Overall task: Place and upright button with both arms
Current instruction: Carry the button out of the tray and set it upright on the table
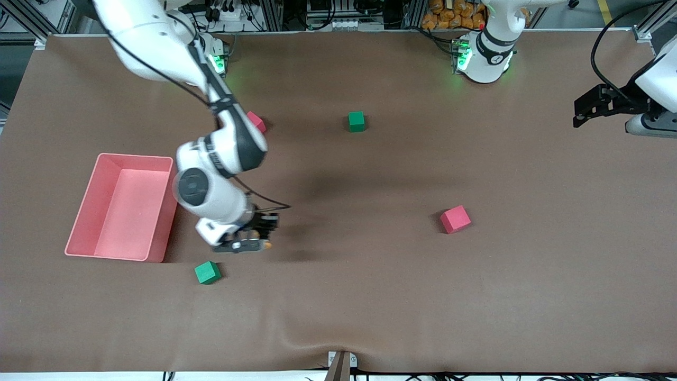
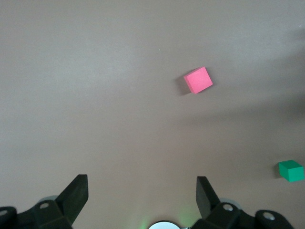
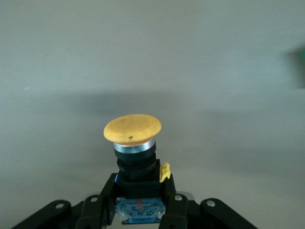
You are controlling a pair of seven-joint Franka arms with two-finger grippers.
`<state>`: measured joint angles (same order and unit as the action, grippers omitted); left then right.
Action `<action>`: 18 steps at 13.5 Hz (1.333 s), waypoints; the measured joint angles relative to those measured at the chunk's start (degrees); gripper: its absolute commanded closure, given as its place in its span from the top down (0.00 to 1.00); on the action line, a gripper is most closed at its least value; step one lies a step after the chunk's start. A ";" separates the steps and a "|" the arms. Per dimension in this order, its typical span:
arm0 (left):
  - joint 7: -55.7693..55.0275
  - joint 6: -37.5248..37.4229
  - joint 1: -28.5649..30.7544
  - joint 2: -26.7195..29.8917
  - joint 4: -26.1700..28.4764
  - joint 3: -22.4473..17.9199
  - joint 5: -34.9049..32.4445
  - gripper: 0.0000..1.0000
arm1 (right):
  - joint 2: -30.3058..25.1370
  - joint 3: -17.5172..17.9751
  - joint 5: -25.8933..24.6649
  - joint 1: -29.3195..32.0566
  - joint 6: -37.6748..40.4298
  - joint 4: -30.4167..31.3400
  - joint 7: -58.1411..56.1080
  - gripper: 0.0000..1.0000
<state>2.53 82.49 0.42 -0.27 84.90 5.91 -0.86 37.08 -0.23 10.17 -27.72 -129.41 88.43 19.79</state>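
Right gripper — clamped on button

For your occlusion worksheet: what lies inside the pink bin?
The pink bin shows only its own bare floor and walls; nothing lies in it. The right arm covers a strip along one edge, so that part is hidden. The button sits in the right gripper.

The button — a black blocky body with a metal collar and a round yellow cap — is gripped at its body by the right end effector, cap pointing away from the wrist. It hangs over the tabletop beside the pink bin — near a green cube.
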 measured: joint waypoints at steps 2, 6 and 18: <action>0.00 0.00 0.02 0.00 0.00 -0.03 0.34 1.00 | 1.94 -0.06 0.00 -3.96 -2.87 -0.71 1.98 0.05; 0.00 0.00 0.06 0.00 0.00 -0.04 0.40 1.00 | 2.91 -0.14 -0.01 -8.52 -3.58 -0.82 7.19 0.10; 0.00 0.00 0.12 -0.01 0.19 -0.06 0.41 1.00 | 9.32 -1.05 -2.66 -12.92 -10.97 -2.06 15.37 1.00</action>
<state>2.53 82.49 0.54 -0.28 85.09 5.85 -0.46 46.39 -1.28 7.51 -40.64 -140.38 86.37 35.16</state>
